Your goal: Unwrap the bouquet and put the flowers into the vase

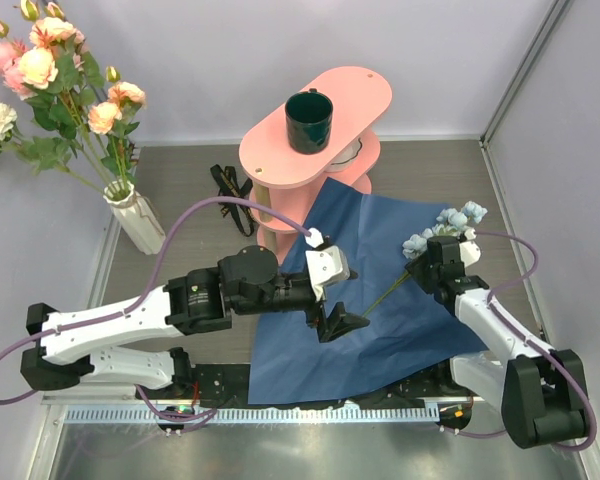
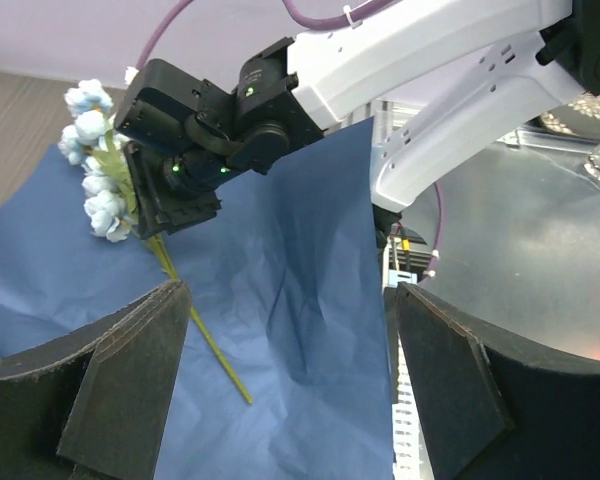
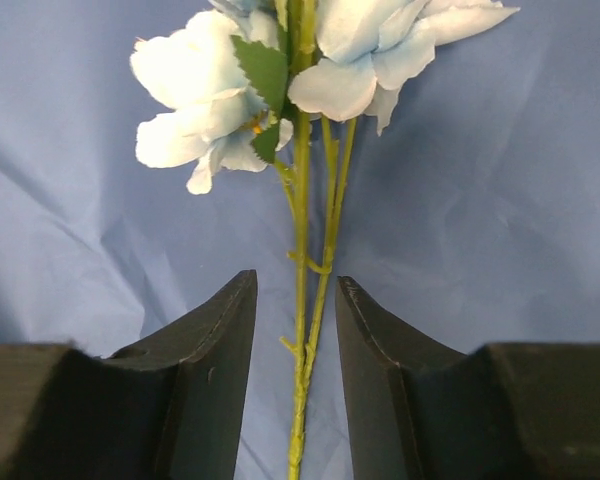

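The blue wrapping paper (image 1: 400, 335) lies spread flat on the table. Several pale-blue flowers rest on it, their green stems (image 1: 385, 295) running down-left. My right gripper (image 3: 295, 300) is open and straddles those stems (image 3: 302, 380) just below the blooms (image 3: 210, 90), with a narrow gap on each side. My left gripper (image 2: 290, 380) hangs wide open over the paper (image 2: 310, 300), holding nothing, beside the stems' cut ends (image 2: 205, 335). The ribbed cream vase (image 1: 135, 215) stands at the far left with several pink, peach and cream flowers (image 1: 55, 70) in it.
A pink three-tier stand (image 1: 355, 90) sits behind the paper with a dark green mug (image 1: 309, 120) on top. A black ribbon (image 1: 230, 185) lies left of the stand. Walls close in on the left and right.
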You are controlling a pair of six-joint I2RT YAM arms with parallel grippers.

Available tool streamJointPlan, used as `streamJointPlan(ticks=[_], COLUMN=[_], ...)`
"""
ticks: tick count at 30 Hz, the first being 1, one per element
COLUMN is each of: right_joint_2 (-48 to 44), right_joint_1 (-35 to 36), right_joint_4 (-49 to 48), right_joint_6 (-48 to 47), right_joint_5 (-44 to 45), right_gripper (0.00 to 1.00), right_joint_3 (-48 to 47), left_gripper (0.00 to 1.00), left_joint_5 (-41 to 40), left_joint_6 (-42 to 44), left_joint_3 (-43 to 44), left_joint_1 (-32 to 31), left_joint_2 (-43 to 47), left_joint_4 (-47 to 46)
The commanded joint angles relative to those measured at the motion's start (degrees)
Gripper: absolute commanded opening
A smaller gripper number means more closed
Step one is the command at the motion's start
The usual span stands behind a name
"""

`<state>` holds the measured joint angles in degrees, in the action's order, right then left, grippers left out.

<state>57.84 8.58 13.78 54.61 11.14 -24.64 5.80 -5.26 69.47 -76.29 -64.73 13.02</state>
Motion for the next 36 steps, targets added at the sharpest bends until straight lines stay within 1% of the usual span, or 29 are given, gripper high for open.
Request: streamJointPlan(ticks=[1, 3, 4, 5, 8, 9, 13, 14, 17, 20, 21, 23, 25, 27, 28, 30, 31, 32, 33, 34, 36], right_joint_2=[3.4, 4.7, 5.2, 6.1, 6.9, 7.1, 6.3, 5.7, 0.7, -7.6, -12.5, -17.4, -24.5, -29.2, -33.3, -37.0, -40.6, -41.9, -43.2, -44.1, -45.2], right_joint_1=[0.2, 0.2, 0.2, 0.2, 0.3, 0.2, 0.2, 0.2, 0.2, 0.2, 0.2, 0.2, 0.2, 0.2, 0.2, 0.2, 0.2, 0.2, 0.1, 0.2, 0.1], right_joint_4=[-6.5, -7.5, -8.4, -8.9, -10.5, -10.9, -10.6, -10.2, -7.5, -4.9, -4.4, -4.5, -5.9, -8.0, -8.8, -12.2, -13.2, -13.5, -17.0, -18.2, -21.4], right_joint_6=[1.7, 1.7, 1.7, 1.6, 1.6, 1.3, 0.6, 0.2, -0.5, -2.0, -2.5, -5.1, -8.9, -12.2, -14.9, -17.7, -18.7, -20.7, -21.6, -22.3, -25.2], right_joint_5=[2.1, 1.8, 1.9, 1.9, 2.5, 2.5, 4.0, 4.6, 6.5, 8.2, 8.7, 8.1, 5.6, 1.6, 0.3, -2.8, -6.6, -8.4, -10.3, -15.7, -20.7], right_gripper=[0.41, 0.37, 0.36, 0.36, 0.33, 0.25, 0.11, 0.06, 0.01, 0.01, 0.01, 0.01, 0.01, 0.01, 0.01, 0.01, 0.01, 0.01, 0.01, 0.01, 0.01], right_joint_3=[1.2, 1.7, 1.9, 2.4, 3.6, 3.8, 4.4, 4.4, 4.3, 4.3, 4.3, 5.0, 5.4, 5.8, 6.5, 7.2, 7.5, 7.4, 7.3, 6.7, 5.6], left_gripper=[0.88, 0.88, 0.88, 0.88, 0.88, 0.88, 0.88, 0.88, 0.88, 0.88, 0.88, 0.88, 0.88, 0.88, 0.88, 0.88, 0.88, 0.89, 0.89, 0.89, 0.91], left_joint_5=[-5.4, -5.4, -5.4, -7.0, -7.4, -7.6, -7.9, -8.0, -8.2, -8.7, -9.0, -9.1, -9.5, -10.0, -10.2, -11.0, -11.2, -11.3, -11.3, -11.3, -11.2], left_joint_6=[2.8, 2.7, 2.7, 2.8, 2.7, 2.7, 2.8, 2.8, 2.8, 3.0, 3.1, 3.2, 3.4, 3.7, 3.8, 3.8, 3.7, 3.7, 3.8, 3.9, 3.8], left_joint_3=[0.0, 0.0, -0.1, -0.1, -0.1, -0.1, -0.2, -0.2, 0.0, 0.1, 0.1, 0.0, 0.0, 0.0, 0.2, 0.6, 1.1, 1.2, 1.3, 1.4, 1.9], left_joint_1=[-1.0, -1.3, -1.3, -1.4, -1.5, -1.4, -1.5, -1.5, -1.5, -1.4, -1.5, -1.5, -1.5, -1.5, -1.5, -1.5, -1.5, -1.5, -1.5, -1.4, -1.3], left_joint_2=[1.0, 0.8, 0.8, 0.7, 0.4, 0.2, -0.9, -1.2, -2.2, -2.9, -3.0, -3.4, -3.6, -4.2, -4.4, -5.1, -5.2, -5.4, -5.5, -5.6, -5.9], left_joint_4=[-0.1, -0.1, -0.2, -0.2, -0.2, -0.2, 0.0, 0.0, 0.3, 0.7, 0.8, 0.8, 0.8, 1.0, 1.3, 1.8, 2.3, 2.5, 2.5, 2.3, 2.3])
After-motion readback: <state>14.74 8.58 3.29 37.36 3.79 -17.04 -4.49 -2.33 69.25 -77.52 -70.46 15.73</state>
